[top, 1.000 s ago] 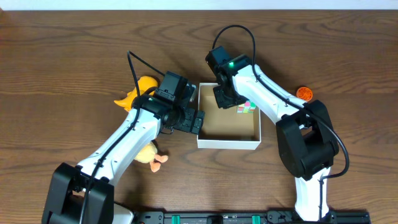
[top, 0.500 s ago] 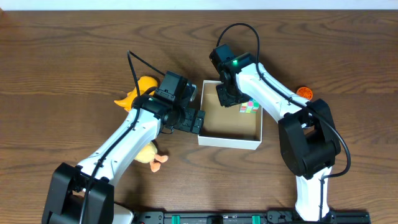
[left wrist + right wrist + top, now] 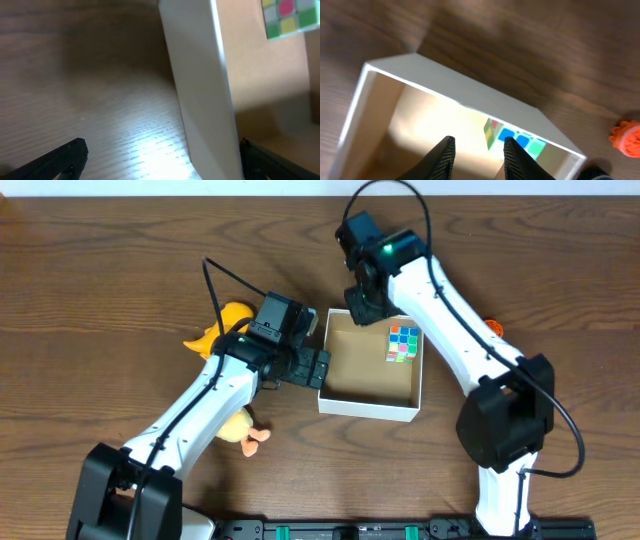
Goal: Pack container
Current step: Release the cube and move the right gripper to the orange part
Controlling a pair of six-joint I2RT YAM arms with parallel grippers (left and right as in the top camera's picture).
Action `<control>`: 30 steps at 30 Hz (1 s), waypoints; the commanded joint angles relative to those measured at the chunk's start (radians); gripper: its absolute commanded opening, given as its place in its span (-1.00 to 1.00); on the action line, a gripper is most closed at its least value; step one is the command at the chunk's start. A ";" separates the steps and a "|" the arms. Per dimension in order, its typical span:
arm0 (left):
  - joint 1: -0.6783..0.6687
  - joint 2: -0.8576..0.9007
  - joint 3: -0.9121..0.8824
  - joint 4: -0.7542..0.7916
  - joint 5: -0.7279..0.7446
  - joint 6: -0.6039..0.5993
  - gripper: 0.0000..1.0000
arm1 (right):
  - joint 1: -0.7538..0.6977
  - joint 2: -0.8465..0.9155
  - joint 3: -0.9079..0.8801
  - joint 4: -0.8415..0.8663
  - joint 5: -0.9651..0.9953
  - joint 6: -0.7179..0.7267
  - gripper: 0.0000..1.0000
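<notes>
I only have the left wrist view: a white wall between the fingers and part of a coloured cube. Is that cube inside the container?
Observer: Yes. Overhead, the cube lies on the brown floor of the container, by its right wall.
Operator: Where is the right gripper?
Observer: The right gripper hangs open over the middle of the container's far side, empty.
Operator: Any toys outside?
Observer: A yellow toy farther back and another yellow toy nearer the robot's base, both left of the container.
</notes>
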 commanded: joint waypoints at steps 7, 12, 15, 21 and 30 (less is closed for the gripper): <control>0.074 -0.120 0.021 -0.007 -0.125 0.005 0.96 | -0.178 -0.034 0.050 -0.057 0.076 0.213 -0.33; 0.159 -0.140 0.021 -0.007 -0.124 0.005 0.96 | -0.283 -0.033 0.048 -0.095 0.066 0.213 -0.45; 0.196 -0.137 0.021 -0.011 -0.124 0.005 0.96 | -0.317 -0.033 0.039 -0.145 0.028 0.213 -0.48; 0.222 -0.137 0.021 -0.011 -0.124 0.006 0.96 | -0.319 -0.032 -0.053 -0.186 -0.023 0.213 -0.47; 0.221 -0.137 0.021 -0.011 -0.124 0.006 0.96 | -0.275 -0.032 -0.296 0.004 -0.151 0.193 -0.45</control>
